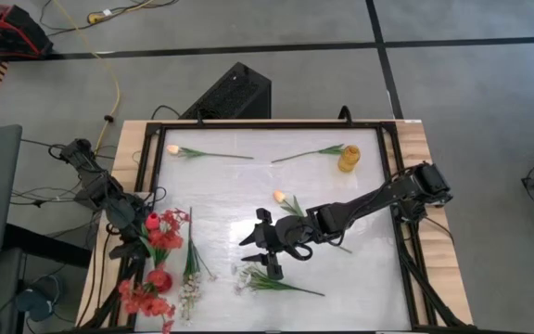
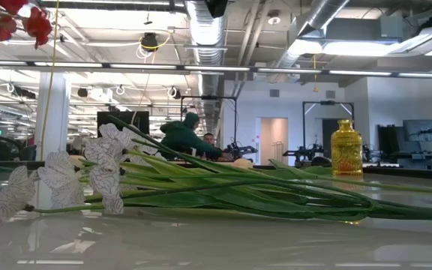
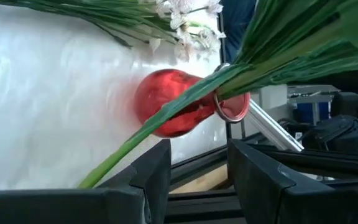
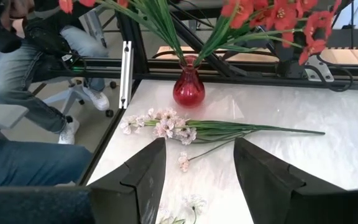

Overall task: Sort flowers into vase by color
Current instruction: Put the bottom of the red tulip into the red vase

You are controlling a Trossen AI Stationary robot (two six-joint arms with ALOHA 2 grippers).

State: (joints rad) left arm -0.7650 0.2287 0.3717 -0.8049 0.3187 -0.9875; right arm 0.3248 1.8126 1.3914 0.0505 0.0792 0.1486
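Two vases anchor the colours: red vase (image 4: pixel 188 90) with red blossoms, yellow vase (image 1: pixel 349 158) empty. My right end effector (image 1: pixel 264 244), released, hovers beside the white spray (image 1: pixel 267 279), my likely next pick.

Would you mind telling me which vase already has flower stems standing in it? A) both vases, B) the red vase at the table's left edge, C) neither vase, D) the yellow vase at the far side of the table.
B: the right wrist view shows green stems with red blossoms rising from the red vase, while the yellow vase stands with nothing in it in the low view.
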